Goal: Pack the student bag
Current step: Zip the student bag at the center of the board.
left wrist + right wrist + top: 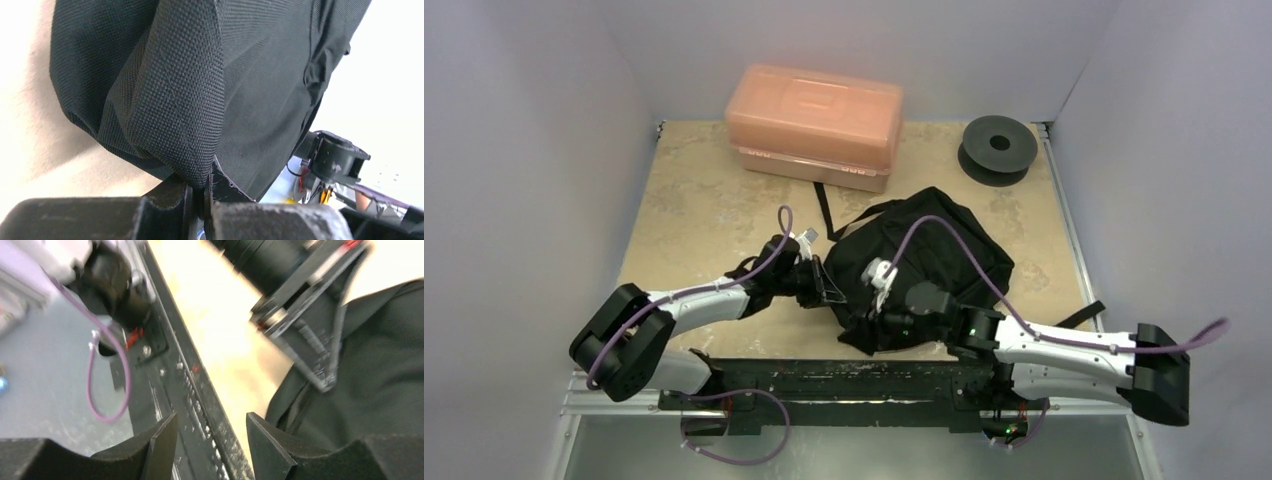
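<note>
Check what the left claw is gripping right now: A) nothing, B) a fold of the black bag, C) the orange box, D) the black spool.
B: in the left wrist view the left claw is shut on a fold of the bag.

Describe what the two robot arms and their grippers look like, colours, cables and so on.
The left arm and right arm have white shells between chunky black joint housings, each trailed by a thin purple cable. The left gripper and right gripper have matte black, wedge-shaped fingers with scuffed, dusty edges. No readable markings.
</note>
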Robot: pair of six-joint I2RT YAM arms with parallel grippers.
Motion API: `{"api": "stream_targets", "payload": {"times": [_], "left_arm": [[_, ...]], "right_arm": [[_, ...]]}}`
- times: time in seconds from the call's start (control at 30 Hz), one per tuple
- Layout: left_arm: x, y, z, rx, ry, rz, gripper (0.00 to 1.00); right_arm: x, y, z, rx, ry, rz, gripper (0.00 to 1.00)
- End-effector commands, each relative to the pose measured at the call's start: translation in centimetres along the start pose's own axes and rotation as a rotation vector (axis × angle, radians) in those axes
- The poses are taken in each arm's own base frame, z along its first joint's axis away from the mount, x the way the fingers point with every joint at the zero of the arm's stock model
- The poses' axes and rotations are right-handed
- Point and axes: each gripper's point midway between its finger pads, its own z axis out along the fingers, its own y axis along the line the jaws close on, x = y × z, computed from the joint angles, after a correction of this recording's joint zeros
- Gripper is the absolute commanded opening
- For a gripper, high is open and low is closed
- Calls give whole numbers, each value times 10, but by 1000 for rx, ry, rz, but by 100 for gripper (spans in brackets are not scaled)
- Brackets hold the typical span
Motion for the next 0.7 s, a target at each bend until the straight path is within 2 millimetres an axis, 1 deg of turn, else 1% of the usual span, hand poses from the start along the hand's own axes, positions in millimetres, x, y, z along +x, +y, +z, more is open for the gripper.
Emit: {"api": "stream_targets", "payload": {"times": [0.0,0.03,0.1,0.13,0.17,0.2,0.27,0.37,0.43,0.57,0.67], "left_arm": [[-21,-76,-17,410,-141,273,0],[-20,-79,-18,443,-153,296,0],[-19,-83,-21,496,-170,332,0],[-19,-85,-21,515,-176,344,0],[-18,-86,-22,533,-182,354,0],[-17,-87,-22,554,-182,360,0],[-14,-88,-23,594,-184,364,0],[-12,-89,-24,629,-192,362,0],[-11,-87,-23,633,-189,357,0],[-14,-88,-24,632,-200,368,0],[-15,-88,-24,628,-207,369,0]], "right_arm": [[-54,-15,-19,-81,-134,204,58],[-57,-22,-22,-91,-124,234,57],[-59,-23,-22,-131,-87,267,53],[-57,-23,-19,-134,-62,277,50],[-56,-24,-17,-124,-43,281,43],[-52,-28,-15,-103,-24,301,37],[-44,-39,-13,-42,2,321,34],[-27,-60,-14,81,69,297,26],[-22,-68,-17,130,93,285,22],[-14,-76,-21,183,116,290,17],[-10,-73,-17,158,126,285,16]]}}
